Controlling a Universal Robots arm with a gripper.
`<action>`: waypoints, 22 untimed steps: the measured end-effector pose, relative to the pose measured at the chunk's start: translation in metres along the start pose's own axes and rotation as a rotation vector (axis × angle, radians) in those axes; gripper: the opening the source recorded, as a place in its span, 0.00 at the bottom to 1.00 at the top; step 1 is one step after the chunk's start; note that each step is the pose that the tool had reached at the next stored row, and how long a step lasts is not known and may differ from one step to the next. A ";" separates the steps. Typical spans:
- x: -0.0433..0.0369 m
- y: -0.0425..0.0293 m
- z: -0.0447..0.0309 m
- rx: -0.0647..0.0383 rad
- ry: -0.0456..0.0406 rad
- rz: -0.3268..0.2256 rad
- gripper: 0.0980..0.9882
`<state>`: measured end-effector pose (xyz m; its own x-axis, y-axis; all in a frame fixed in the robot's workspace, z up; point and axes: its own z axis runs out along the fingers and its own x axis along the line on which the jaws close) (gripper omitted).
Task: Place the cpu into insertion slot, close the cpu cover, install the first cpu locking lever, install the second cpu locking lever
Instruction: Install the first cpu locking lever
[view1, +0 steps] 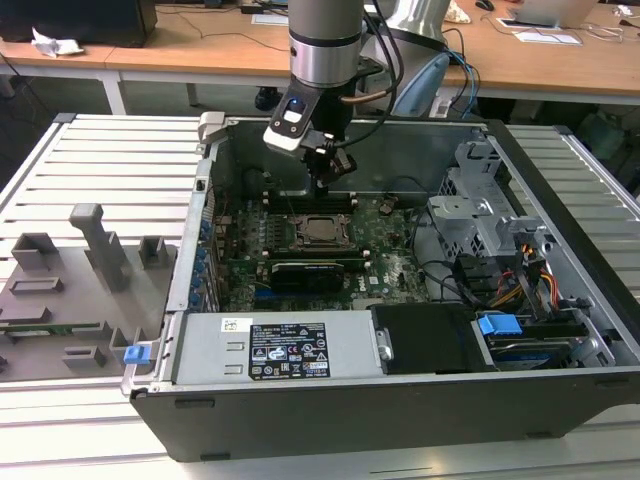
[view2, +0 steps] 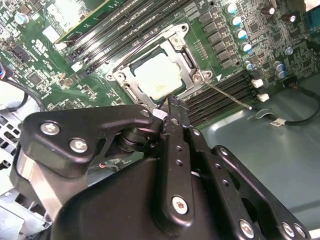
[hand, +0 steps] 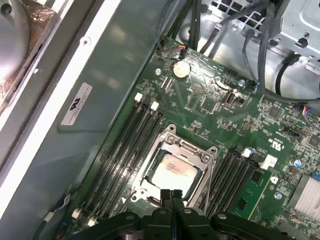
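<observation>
Slats of a grey table carry an open computer case in the exterior view. The arm comes down from above into the case. Its gripper hangs just above the green motherboard, over the far edge of the insertion slot. A green memory module stands on the near side of that slot. A grey power supply sits along the case's front, and a grey parts fixture stands on the table at the exterior view's left.

In the second wrist view the cpu sits in the slot, its pale metal top facing up. The cpu cover lies down around it, so the chip shows through the square cut-out. The gripper has its tip right at the socket's edge, beside one corner of the cover. I cannot tell whether it touches the metal. A thin locking lever runs out from the socket's corner over the black memory slots, and its free end lies clear of the frame.

In the first wrist view the jaws are pressed together with nothing between them. The gripper is at the edge of the cover, just beside the seated cpu. Memory slots flank the socket on both sides, and a round coin cell sits farther off on the board.
</observation>
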<state>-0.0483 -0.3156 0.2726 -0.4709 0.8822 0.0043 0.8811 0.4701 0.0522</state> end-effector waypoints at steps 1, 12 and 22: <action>0.0000 0.0000 0.0000 0.000 0.0003 -0.006 0.01; 0.0000 0.0000 0.0000 0.000 0.0038 -0.074 0.01; 0.0000 0.0000 0.0000 0.001 0.0065 -0.124 0.01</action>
<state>-0.0483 -0.3156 0.2726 -0.5762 0.8173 0.0043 0.8163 0.5752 0.0522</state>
